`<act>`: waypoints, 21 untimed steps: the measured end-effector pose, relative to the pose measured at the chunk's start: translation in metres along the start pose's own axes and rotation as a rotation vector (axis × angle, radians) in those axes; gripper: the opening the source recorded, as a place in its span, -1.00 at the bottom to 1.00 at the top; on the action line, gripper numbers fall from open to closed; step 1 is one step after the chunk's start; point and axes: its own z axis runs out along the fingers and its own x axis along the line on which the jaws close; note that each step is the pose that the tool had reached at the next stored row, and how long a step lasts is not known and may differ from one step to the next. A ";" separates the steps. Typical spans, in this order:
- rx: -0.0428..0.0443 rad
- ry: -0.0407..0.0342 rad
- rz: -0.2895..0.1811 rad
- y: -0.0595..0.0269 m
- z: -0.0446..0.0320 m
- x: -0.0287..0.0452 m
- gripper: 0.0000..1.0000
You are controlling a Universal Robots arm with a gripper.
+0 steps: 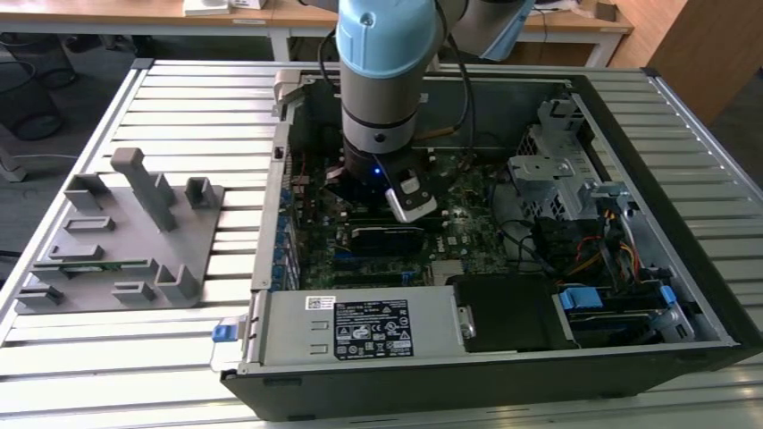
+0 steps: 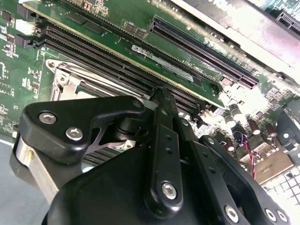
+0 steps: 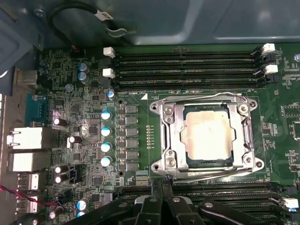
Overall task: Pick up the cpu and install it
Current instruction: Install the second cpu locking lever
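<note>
The cpu (image 3: 208, 136), a square chip with a shiny metal top, lies flat in the motherboard's socket (image 3: 169, 136), with the silver metal frame around it. My gripper (image 3: 160, 186) hovers just beside the socket's edge, over the nearest memory slots. Its black fingers are pressed together and hold nothing. In the second wrist view the gripper (image 2: 161, 91) ends in one closed tip above the dark slots, with the socket frame (image 2: 65, 79) beside it. In the exterior view the arm (image 1: 379, 89) reaches down into the open computer case (image 1: 620, 357) over the motherboard.
Empty memory slots (image 3: 187, 61) run on both sides of the socket. A grey parts fixture (image 1: 131, 232) lies at the exterior view's left of the case. The power supply (image 1: 357, 331), a drive cage (image 1: 560, 170) and cables (image 1: 596, 250) crowd the case.
</note>
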 end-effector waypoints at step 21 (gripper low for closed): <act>-0.0264 0.0014 -0.002 0.0026 0.0021 0.0007 -0.79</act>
